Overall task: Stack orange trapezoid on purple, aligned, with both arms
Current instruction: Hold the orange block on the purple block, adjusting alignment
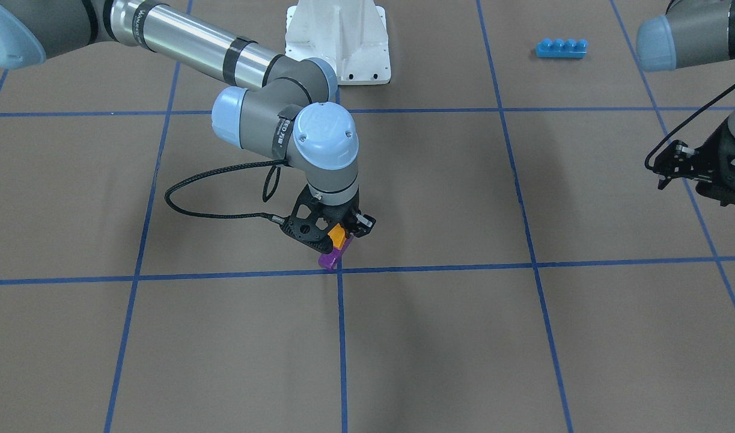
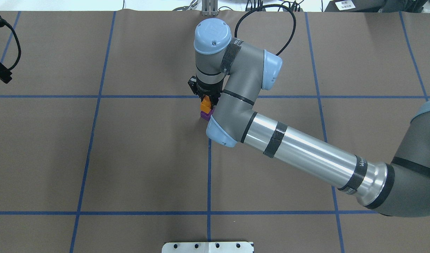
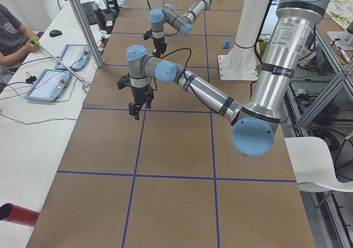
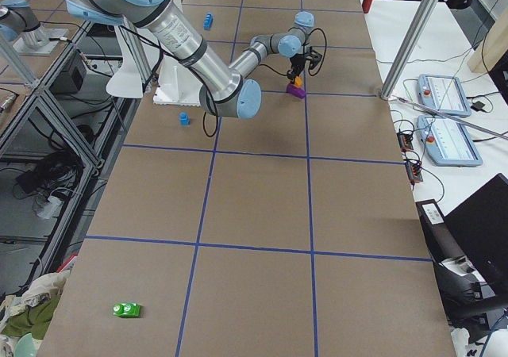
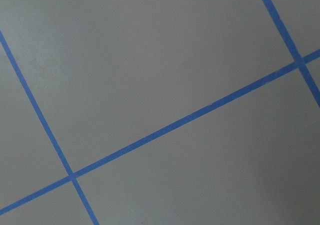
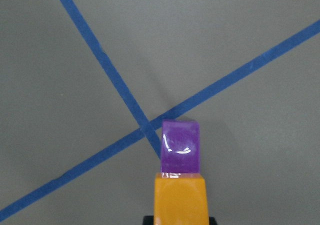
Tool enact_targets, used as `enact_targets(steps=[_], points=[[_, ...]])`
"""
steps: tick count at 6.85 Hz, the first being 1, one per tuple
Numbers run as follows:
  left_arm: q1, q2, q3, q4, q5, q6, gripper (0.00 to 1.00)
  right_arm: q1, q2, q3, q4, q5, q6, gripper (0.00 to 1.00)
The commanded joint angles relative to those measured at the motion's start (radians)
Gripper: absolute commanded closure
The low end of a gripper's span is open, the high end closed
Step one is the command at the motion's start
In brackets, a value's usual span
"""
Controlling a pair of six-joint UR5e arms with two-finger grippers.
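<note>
In the view facing the robot, you saw the right arm (image 1: 181, 42) reach in from the left, its right pincer (image 1: 342, 236) clenched on the one orange brick (image 1: 339, 234). That brick sat directly over the one purple brick (image 1: 329, 259), which lay on the table (image 1: 163, 361) at a tape crossing (image 1: 341, 269). Its long axis ran diagonally there, from lower left to upper right. You could not tell which way either slope faced, nor whether the orange brick was fully seated. Further right lay one long blue brick (image 1: 561, 48) with four studs. At the right edge the left arm (image 1: 692, 33) held the left pincer (image 1: 667, 168) well apart from the stack, and it was open. The right wrist camera showed the two bricks end to end on one line, which the overhead view half hid behind the arm. The two end views showed one small blue brick (image 4: 183, 119) and one green toy car (image 4: 126, 310).
</note>
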Motion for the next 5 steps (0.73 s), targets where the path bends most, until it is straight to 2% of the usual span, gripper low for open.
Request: enact_targets(steps=[1, 5], points=[[0.0, 0.001, 0.0, 0.0, 0.0, 0.0, 0.0, 0.0, 0.001, -0.003, 0.002, -0.002, 0.004, 1.0], [0.0, 0.003, 0.002, 0.0, 0.0, 0.0, 0.0, -0.002, 0.003, -0.015, 0.002, -0.008, 0.013, 1.0]])
